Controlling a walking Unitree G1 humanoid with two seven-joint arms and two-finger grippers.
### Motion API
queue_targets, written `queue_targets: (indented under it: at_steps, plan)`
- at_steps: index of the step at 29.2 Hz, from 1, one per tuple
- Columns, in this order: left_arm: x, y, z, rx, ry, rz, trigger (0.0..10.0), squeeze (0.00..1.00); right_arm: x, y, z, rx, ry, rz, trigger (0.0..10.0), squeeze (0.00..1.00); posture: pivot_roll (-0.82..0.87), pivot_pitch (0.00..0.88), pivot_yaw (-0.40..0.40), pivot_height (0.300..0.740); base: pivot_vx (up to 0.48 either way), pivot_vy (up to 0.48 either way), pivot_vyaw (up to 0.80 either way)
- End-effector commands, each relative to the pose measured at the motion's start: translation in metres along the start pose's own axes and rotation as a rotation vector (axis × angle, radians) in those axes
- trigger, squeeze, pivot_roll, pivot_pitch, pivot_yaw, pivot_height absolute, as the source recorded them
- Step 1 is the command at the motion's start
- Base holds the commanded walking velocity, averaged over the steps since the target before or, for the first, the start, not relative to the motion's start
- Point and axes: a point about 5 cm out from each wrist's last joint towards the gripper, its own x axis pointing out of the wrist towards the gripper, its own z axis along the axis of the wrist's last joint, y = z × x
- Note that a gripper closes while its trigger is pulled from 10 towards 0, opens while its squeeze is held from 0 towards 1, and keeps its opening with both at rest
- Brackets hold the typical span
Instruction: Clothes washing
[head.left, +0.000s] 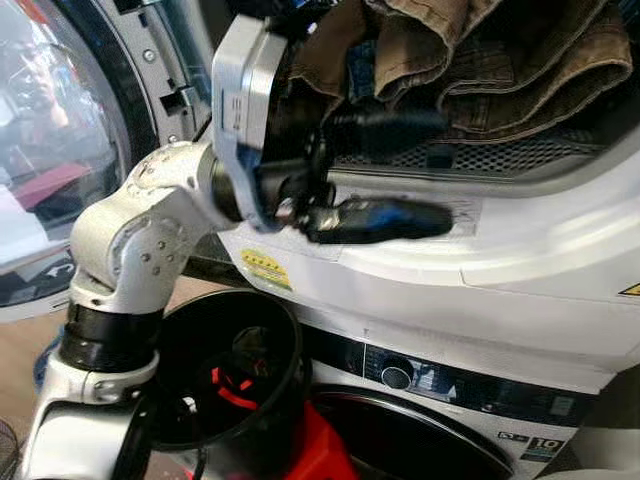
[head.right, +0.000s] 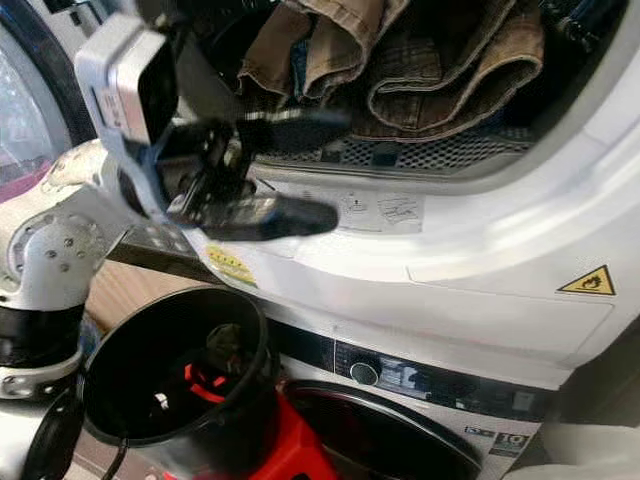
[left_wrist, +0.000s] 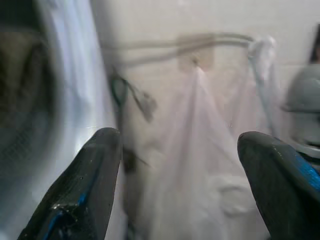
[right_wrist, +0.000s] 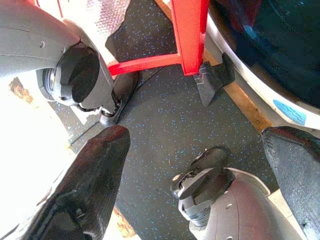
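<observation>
A dark rubber floor (right_wrist: 165, 130) flecked with blue is seen in the right wrist view, with a strip of pale wood (right_wrist: 250, 107) laid along its 3 o'clock side. A red metal frame (right_wrist: 192, 35) is planted on this floor towards 12 o'clock, and a black wedge (right_wrist: 212, 82) is set just beside its foot. In the left wrist view a pale wall (left_wrist: 165, 30) is shown, blurred, with a thin white cloth (left_wrist: 200, 165) hung from a hook at 12 o'clock. Bright light falls at 9 o'clock on the floor.
</observation>
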Motion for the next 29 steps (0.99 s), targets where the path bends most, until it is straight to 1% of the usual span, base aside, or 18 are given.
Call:
queue_targets:
  at_steps: [1, 2, 3, 4, 5, 8, 9, 10, 11, 12, 13, 14, 18, 21, 23, 25, 26, 29]
  plan:
    - [0.002, -0.007, -0.003, -0.025, 0.032, -0.056, 10.0, 0.0, -0.003, 0.016, -0.027, 0.011, 0.108, 0.053, 10.0, 0.0, -0.01, 0.04, 0.185, 0.74, 0.0, 0.0, 0.0]
    - [0.003, -0.014, -0.011, -0.066, 0.057, -0.083, 10.0, 0.0, -0.003, 0.016, -0.027, 0.01, 0.107, 0.053, 10.0, 0.0, -0.01, 0.04, 0.185, 0.74, 0.0, 0.0, 0.0]
    - [0.003, -0.014, -0.011, -0.066, 0.057, -0.083, 10.0, 0.0, -0.003, 0.016, -0.027, 0.01, 0.107, 0.053, 10.0, 0.0, -0.01, 0.04, 0.185, 0.74, 0.0, 0.0, 0.0]
    - [0.002, -0.027, -0.032, -0.146, 0.133, -0.13, 10.0, 0.0, -0.003, 0.016, -0.026, 0.009, 0.106, 0.053, 10.0, 0.0, -0.01, 0.04, 0.187, 0.74, 0.0, 0.0, 0.0]
    - [0.001, -0.033, -0.05, -0.199, 0.202, -0.147, 10.0, 0.0, -0.003, 0.016, -0.026, 0.008, 0.106, 0.053, 10.0, 0.0, -0.01, 0.04, 0.188, 0.74, 0.0, 0.0, 0.0]
    - [0.001, -0.039, -0.073, -0.261, 0.253, -0.158, 10.0, 0.0, -0.003, 0.017, -0.026, 0.013, 0.105, 0.053, 10.0, 0.0, -0.01, 0.041, 0.19, 0.74, 0.0, 0.0, 0.0]
    - [0.001, -0.039, -0.073, -0.261, 0.253, -0.158, 10.0, 0.0, -0.003, 0.017, -0.026, 0.013, 0.105, 0.053, 10.0, 0.0, -0.01, 0.041, 0.19, 0.74, 0.0, 0.0, 0.0]
    - [0.0, -0.042, -0.089, -0.268, 0.318, -0.155, 10.0, 0.0, -0.003, 0.017, -0.026, 0.014, 0.106, 0.053, 10.0, 0.0, -0.01, 0.041, 0.19, 0.74, 0.0, 0.0, 0.0]
    - [-0.002, -0.042, -0.1, -0.301, 0.336, -0.131, 10.0, 0.0, -0.003, 0.017, -0.026, 0.015, 0.107, 0.053, 10.0, 0.0, -0.01, 0.037, 0.19, 0.74, 0.0, 0.0, 0.0]
    - [-0.002, -0.042, -0.1, -0.301, 0.336, -0.131, 10.0, 0.0, -0.003, 0.017, -0.026, 0.015, 0.107, 0.053, 10.0, 0.0, -0.01, 0.037, 0.19, 0.74, 0.0, 0.0, 0.0]
    - [-0.007, -0.042, -0.119, -0.351, 0.368, -0.092, 10.0, 0.0, -0.003, 0.017, -0.026, 0.017, 0.107, 0.054, 10.0, 0.0, -0.02, 0.039, 0.193, 0.74, 0.0, 0.0, 0.0]
    - [-0.011, -0.044, -0.13, -0.38, 0.389, -0.071, 10.0, 0.0, -0.003, 0.017, -0.026, 0.019, 0.108, 0.052, 10.0, 0.0, -0.02, 0.035, 0.193, 0.74, 0.0, 0.0, 0.0]
    - [-0.026, -0.048, -0.162, -0.438, 0.479, -0.007, 10.0, 0.0, -0.003, 0.018, -0.026, 0.023, 0.108, 0.052, 10.0, 0.0, -0.03, 0.033, 0.196, 0.74, 0.0, 0.0, 0.0]
    - [-0.041, -0.052, -0.195, -0.516, 0.528, 0.095, 10.0, 0.0, -0.003, 0.018, -0.025, 0.026, 0.107, 0.05, 10.0, 0.0, -0.04, 0.028, 0.2, 0.74, 0.0, 0.0, 0.0]
    - [-0.047, -0.055, -0.214, -0.568, 0.531, 0.16, 10.0, 0.0, -0.003, 0.018, -0.025, 0.028, 0.107, 0.048, 10.0, 0.0, -0.04, 0.025, 0.2, 0.74, 0.0, 0.0, 0.0]
    - [-0.046, -0.058, -0.231, -0.586, 0.534, 0.207, 10.0, 0.0, -0.003, 0.018, -0.025, 0.035, 0.107, 0.046, 10.0, 0.0, -0.04, 0.024, 0.202, 0.74, 0.0, 0.0, 0.0]
    - [-0.041, -0.058, -0.241, -0.594, 0.512, 0.248, 10.0, 0.0, -0.003, 0.019, -0.026, 0.04, 0.107, 0.044, 10.0, 0.0, -0.04, 0.022, 0.201, 0.74, 0.0, 0.0, 0.0]
    - [-0.033, -0.059, -0.251, -0.6, 0.505, 0.248, 10.0, 0.0, -0.003, 0.019, -0.026, 0.039, 0.107, 0.044, 10.0, 0.0, -0.05, 0.026, 0.201, 0.74, 0.0, 0.0, 0.0]
